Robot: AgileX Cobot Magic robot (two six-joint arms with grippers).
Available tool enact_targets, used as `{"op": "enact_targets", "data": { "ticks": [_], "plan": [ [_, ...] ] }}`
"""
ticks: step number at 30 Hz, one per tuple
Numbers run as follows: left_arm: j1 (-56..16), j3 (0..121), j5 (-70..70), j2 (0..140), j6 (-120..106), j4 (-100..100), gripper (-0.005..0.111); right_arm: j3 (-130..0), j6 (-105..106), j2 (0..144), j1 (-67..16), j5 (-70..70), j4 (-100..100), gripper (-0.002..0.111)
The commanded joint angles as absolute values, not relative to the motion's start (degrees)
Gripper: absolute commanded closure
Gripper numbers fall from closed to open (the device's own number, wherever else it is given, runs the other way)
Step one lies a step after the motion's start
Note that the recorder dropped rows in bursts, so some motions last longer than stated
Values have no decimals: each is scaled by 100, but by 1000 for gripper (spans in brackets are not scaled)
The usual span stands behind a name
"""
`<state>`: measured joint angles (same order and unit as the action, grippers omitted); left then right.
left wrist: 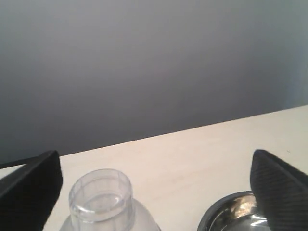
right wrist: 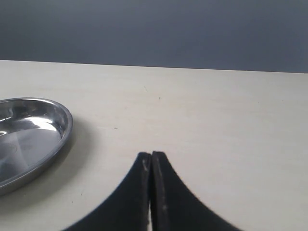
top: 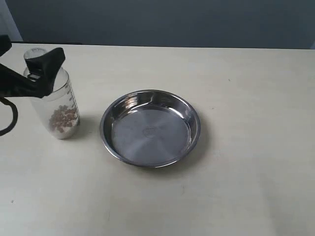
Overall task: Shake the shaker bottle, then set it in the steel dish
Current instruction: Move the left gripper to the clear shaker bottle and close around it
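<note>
Closest to the lens on my left wrist are the two black fingers point(left wrist: 33, 192) of my left gripper point(left wrist: 156, 159), spread wide and clamping nothing. Ahead of that hand, in the gap and much nearer one finger than the other, rises the clear cap of the shaker bottle point(left wrist: 100, 197); neither finger touches it as far as I can see. Past the farther finger a curve of the steel dish point(left wrist: 231, 211) shows on the pale table point(left wrist: 192, 159). In the exterior view the bottle point(top: 56, 110) stands upright on the table, long axis vertical, just beside the dish point(top: 147, 132) and outside its rim, so it is not yet where it belongs. It is frosted and translucent, with a domed top, measuring marks printed down the side towards the dish, and brownish bits heaped at the bottom. My left hand sits level with its shoulder, one finger point(top: 51, 58) dark across the dome; how deep the bottle lies between the fingers I cannot tell. The dish is shiny and empty. On my right wrist, the right gripper point(right wrist: 151, 161) is pressed shut on nothing, the dish's rim point(right wrist: 67, 125) lies ahead and off to one side, and the bottle is out of sight. I judge the left hand far the nearer, and the coming move a square squeeze across that upright body.
</note>
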<state>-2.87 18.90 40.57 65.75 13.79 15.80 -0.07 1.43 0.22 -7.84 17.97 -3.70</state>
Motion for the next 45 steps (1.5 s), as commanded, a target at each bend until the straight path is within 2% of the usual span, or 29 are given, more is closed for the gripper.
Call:
{"op": "enact_targets", "data": {
  "ticks": [1, 7, 12, 19, 45],
  "plan": [
    [-295, 1856, 4702, 6935, 1231, 1378, 2, 0, 149, 0, -806, 1748, -355, 109],
    [-284, 1365, 6114, 7347, 790, 895, 2, 0, 149, 0, -806, 1748, -355, 109],
    [-284, 1120, 6968, 8281, 332, 398, 2, 0, 149, 0, -806, 1748, -355, 109],
    [-284, 1377, 6996, 9648, 477, 367, 2, 0, 149, 0, -806, 1748, -355, 109],
    [-284, 1983, 6996, 10696, 534, 336, 2, 0, 149, 0, -806, 1748, -355, 109]
  ]
}}
